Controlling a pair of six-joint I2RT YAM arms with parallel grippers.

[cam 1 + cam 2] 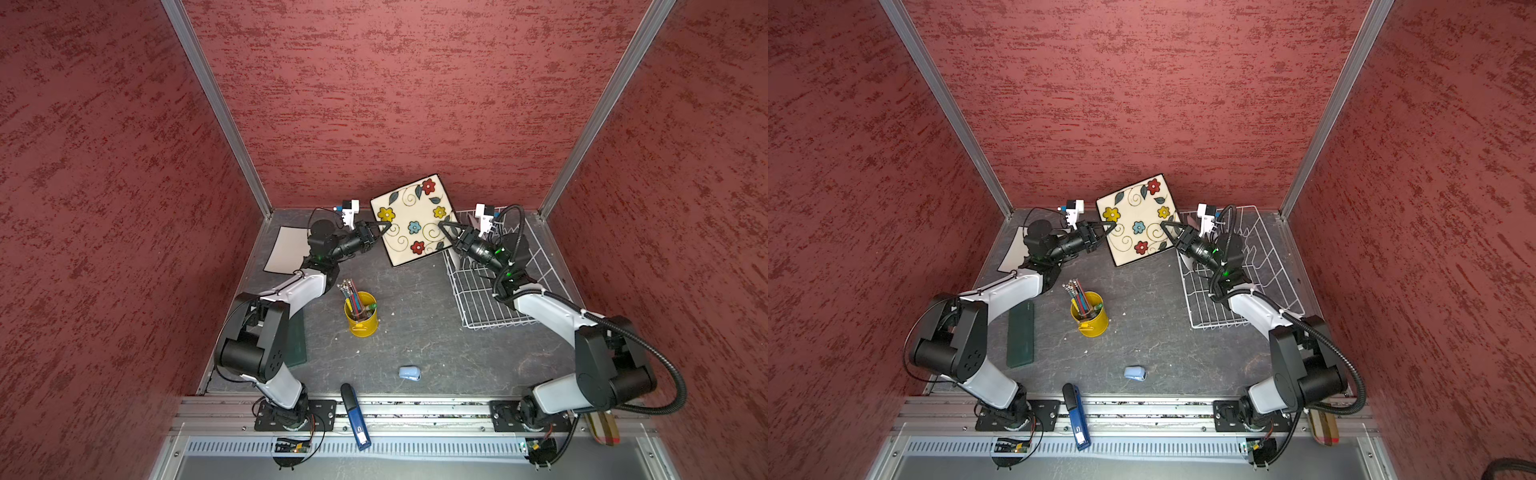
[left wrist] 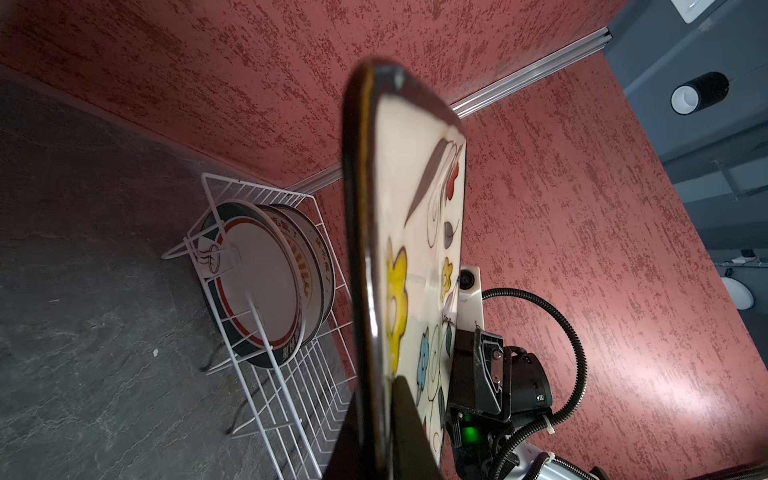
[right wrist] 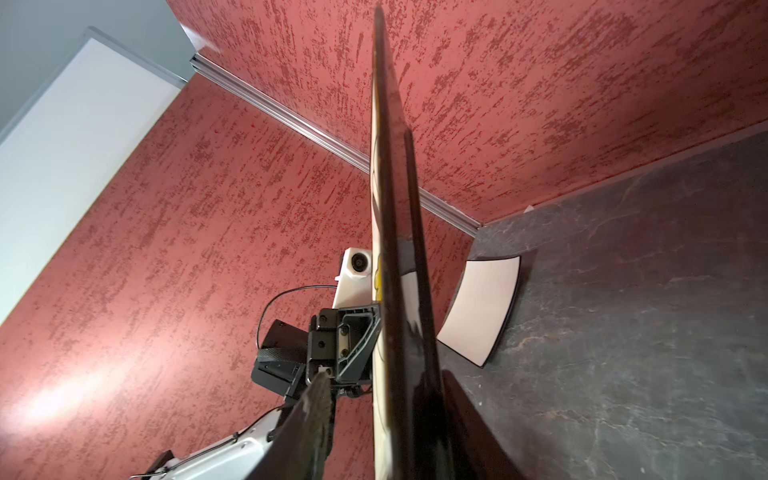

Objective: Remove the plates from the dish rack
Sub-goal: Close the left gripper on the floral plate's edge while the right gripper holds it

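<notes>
I judge this a handover. My left gripper (image 1: 385,226) is clamped tight on the square plate (image 1: 413,220), which hangs tilted in the air beside the rack (image 1: 482,307). The right gripper (image 1: 445,230) straddles the opposite edge, jaws apart and apparently not pinching, though that view is cramped. Next I'd back it clear, then lay the plate down. Round plates (image 2: 257,282) stand in the rack.
</notes>
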